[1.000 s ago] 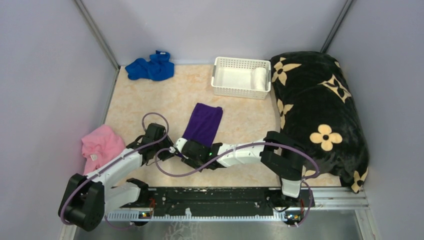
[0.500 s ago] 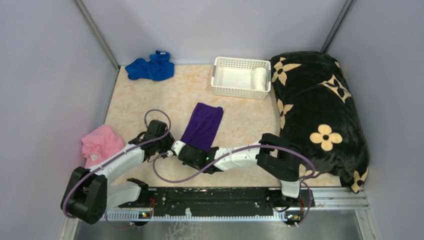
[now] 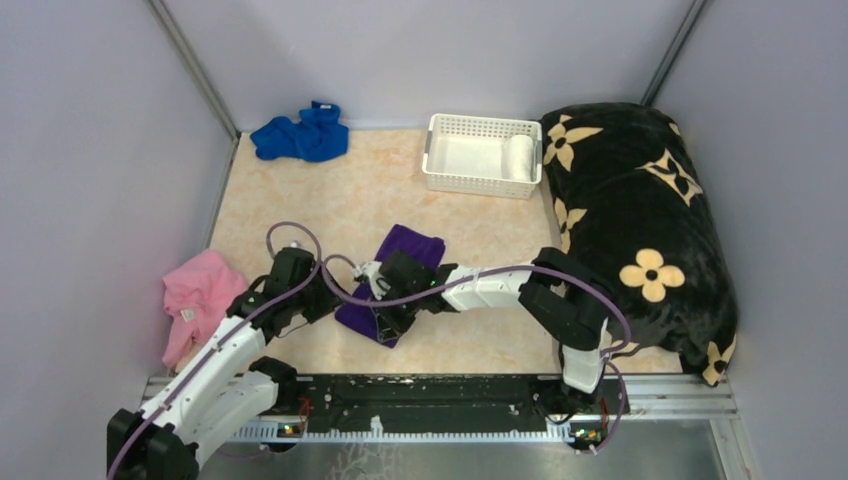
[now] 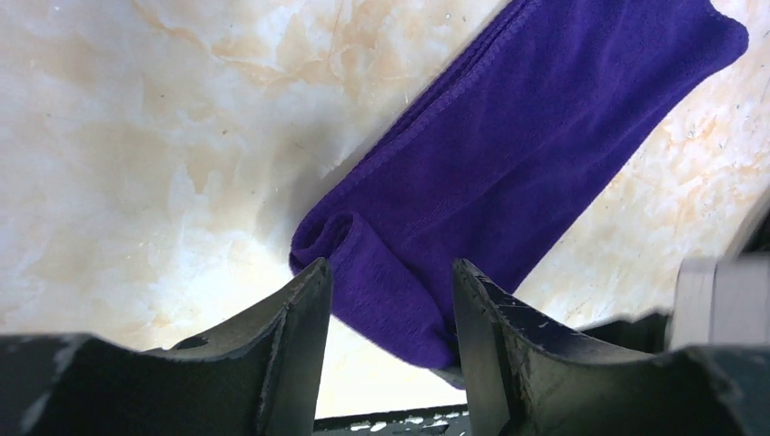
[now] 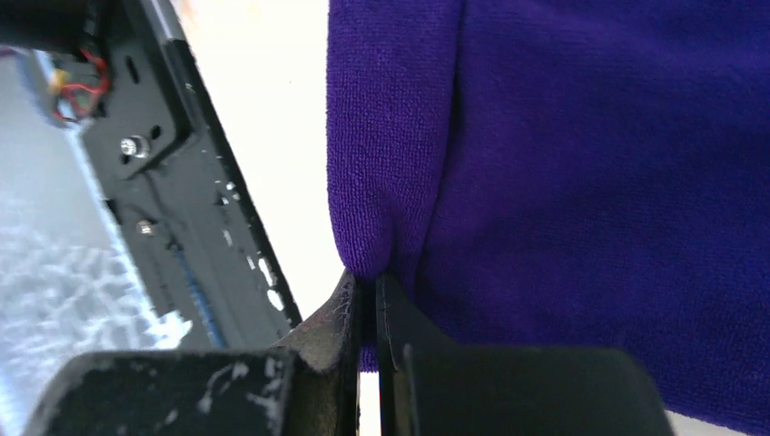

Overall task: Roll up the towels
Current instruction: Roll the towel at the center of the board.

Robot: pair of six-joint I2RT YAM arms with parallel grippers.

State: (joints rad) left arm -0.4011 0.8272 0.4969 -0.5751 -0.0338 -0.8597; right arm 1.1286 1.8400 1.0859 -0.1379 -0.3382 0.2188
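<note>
The dark purple towel (image 3: 415, 250) lies mid-table, and its near end is turned over into a thick fold (image 4: 381, 272). My right gripper (image 3: 385, 315) is shut on that folded near end; the right wrist view shows the fingertips (image 5: 368, 283) pinching the purple towel (image 5: 590, 136). To the left of the fold is my left gripper (image 3: 325, 300). It is open, and in its wrist view the fold sits just beyond the left gripper (image 4: 390, 272), untouched. A bright blue towel (image 3: 300, 135) lies crumpled at the far left. A cream-white towel (image 3: 518, 155) sits rolled in the basket.
A white plastic basket (image 3: 470, 180) stands at the back centre. A big black blanket with beige flowers (image 3: 640, 230) fills the right side. A pink cloth (image 3: 200, 290) lies at the left edge. The black base rail (image 3: 430, 395) runs along the near edge.
The right gripper has shut on the purple towel's near end and pulled it toward the rail, folding it over. The left gripper has drawn back to the left and opened wider.
</note>
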